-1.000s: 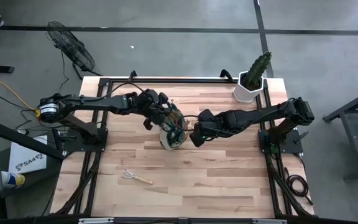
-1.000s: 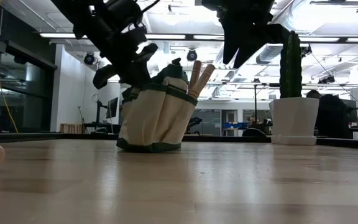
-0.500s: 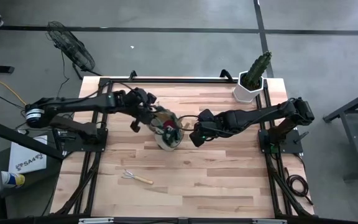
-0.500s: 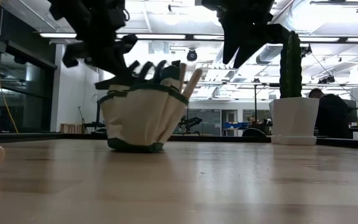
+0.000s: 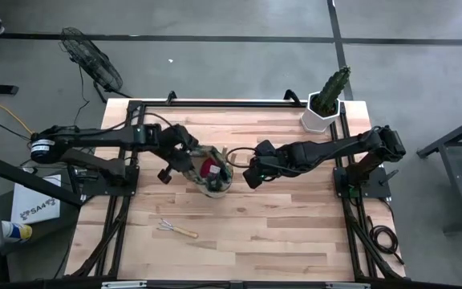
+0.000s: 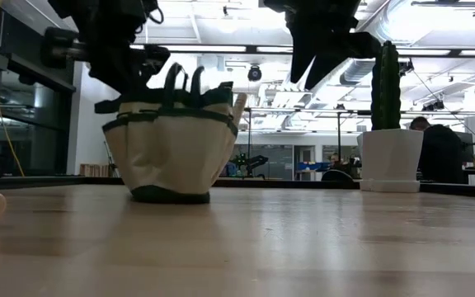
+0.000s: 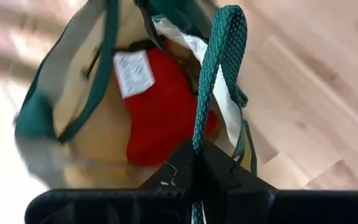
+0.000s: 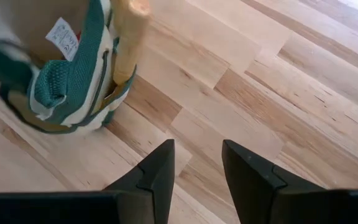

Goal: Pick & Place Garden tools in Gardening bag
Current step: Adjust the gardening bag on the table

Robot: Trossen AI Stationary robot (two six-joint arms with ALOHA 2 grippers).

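The tan gardening bag with green trim stands on its base at the table's middle. A red glove piece lies inside it, and a wooden tool handle sticks out of a side pocket. My left gripper is at the bag's left rim, shut on a green carry strap. My right gripper hangs open over bare table just right of the bag, touching nothing. A wooden-handled hand rake lies flat nearer the table's front edge. My left gripper pinches one green webbing carry strap between its two fingers. The fingers slant down from the table's left side. The strap loops over from the fingers to the bag's rim. The bag stands upright with its base on the table.
A green cactus in a white pot stands at the far right corner. Black frame rails border the tabletop. Bare wood stretches along the front half, apart from the rake.
My left gripper has moved toward the table's left edge and risen a little, turning as it went, with the strap in its fingers. The bag has slid leftward along the table with it and stands upright now instead of leaning right.
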